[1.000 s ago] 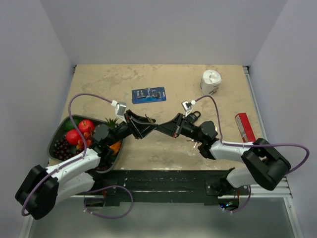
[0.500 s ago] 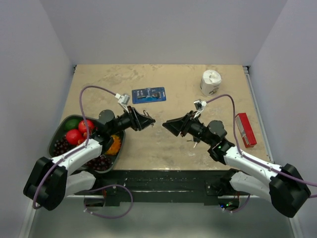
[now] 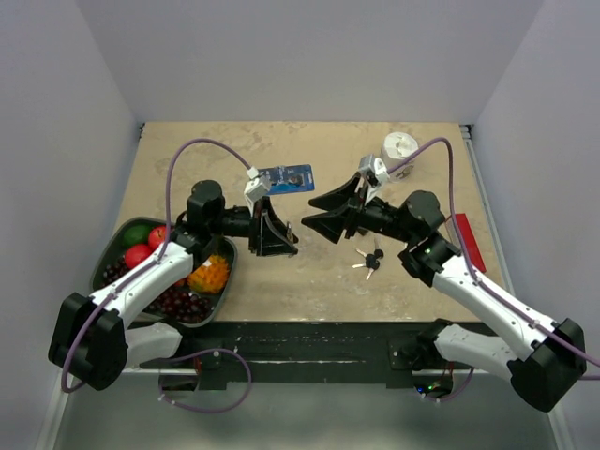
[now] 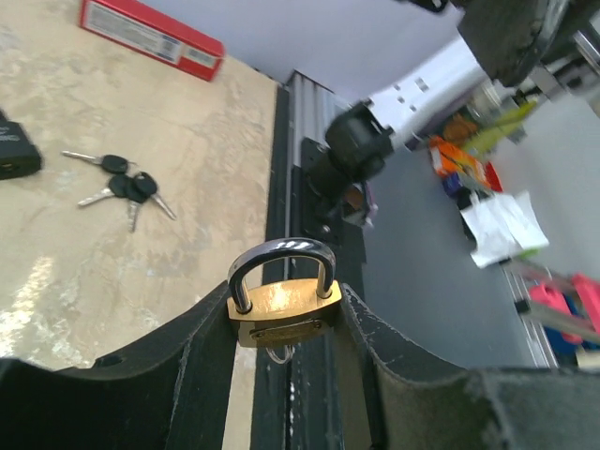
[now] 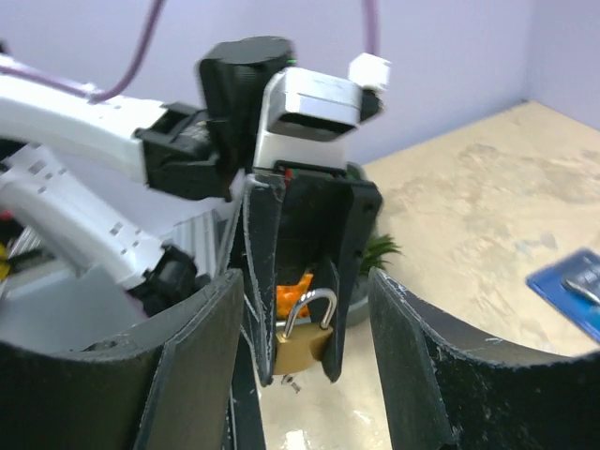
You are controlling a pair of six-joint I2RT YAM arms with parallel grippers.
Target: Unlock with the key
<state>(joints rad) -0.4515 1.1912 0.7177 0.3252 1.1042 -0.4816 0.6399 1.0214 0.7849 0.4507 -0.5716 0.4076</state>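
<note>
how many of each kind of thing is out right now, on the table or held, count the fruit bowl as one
brass padlock: 1
bunch of keys: 1
red box: 1
blue card pack: 1
paper roll: 1
fruit bowl: 1
black box: 1
total: 7

The surface (image 3: 309, 291) is seen as beige with pale mottling. The keys (image 3: 368, 260) are shown silver with black heads. The padlock (image 4: 283, 302) is coloured brass, its shackle silver, between black jaws. A box (image 3: 464, 241) is coloured red, a card (image 3: 281, 178) blue, a roll (image 3: 400, 153) white. In the dark bowl (image 3: 97, 277), fruit (image 3: 141, 255) of red, green, orange and deep purple is seen. The cables (image 3: 202, 145) are purple, the arms (image 3: 150, 281) white and black
</note>
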